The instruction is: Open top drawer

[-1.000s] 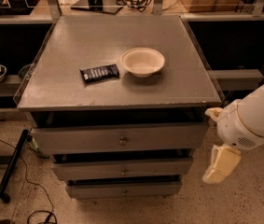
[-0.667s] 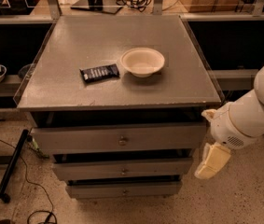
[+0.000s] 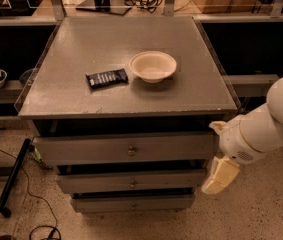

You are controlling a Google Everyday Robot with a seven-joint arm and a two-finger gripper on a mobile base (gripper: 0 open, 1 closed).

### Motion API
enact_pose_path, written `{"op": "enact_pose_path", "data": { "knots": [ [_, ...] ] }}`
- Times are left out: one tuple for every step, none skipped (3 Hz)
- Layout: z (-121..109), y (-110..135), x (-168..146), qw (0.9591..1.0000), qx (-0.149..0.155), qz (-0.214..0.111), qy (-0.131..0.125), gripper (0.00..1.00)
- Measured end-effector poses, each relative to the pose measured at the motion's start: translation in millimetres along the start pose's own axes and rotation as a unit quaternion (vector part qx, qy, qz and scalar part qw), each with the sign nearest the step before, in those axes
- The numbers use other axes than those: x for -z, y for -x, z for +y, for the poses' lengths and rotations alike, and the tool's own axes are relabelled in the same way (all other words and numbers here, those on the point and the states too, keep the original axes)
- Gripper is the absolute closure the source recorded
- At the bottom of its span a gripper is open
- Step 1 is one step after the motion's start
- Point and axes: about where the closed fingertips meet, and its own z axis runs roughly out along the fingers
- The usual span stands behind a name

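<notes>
The top drawer (image 3: 81,149) is the widest grey front of three, just under the cabinet's top slab, with a small round brass knob (image 3: 131,150) at its centre. Its front stands roughly flush and no interior shows. My gripper (image 3: 220,176) is a cream-coloured piece at the end of the white arm (image 3: 261,129). It hangs at the cabinet's right edge, right of the knob and about level with the middle drawer (image 3: 131,180). It touches no drawer.
On the cabinet top (image 3: 81,49) sit a cream bowl (image 3: 152,66) and a dark snack bar (image 3: 107,78). The bottom drawer (image 3: 131,202) is below. A black pole (image 3: 12,176) and cables lie on the speckled floor at left. Shelves flank both sides.
The arm and gripper have moved left, closer to the cabinet's right edge. The drawers, bowl and bar have not moved.
</notes>
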Motion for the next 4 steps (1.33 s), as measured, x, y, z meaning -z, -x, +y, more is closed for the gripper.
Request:
{"op": "enact_pose_path", "data": {
  "knots": [
    [1, 9, -12, 0.9997, 0.006, -0.022, 0.008, 0.00],
    [3, 35, -39, 0.9979, 0.024, -0.049, 0.036, 0.00],
    [-1, 39, -46, 0.9977, 0.023, -0.054, 0.034, 0.00],
    [-28, 65, -68, 0.9962, 0.029, -0.078, 0.027, 0.00]
  ]
}}
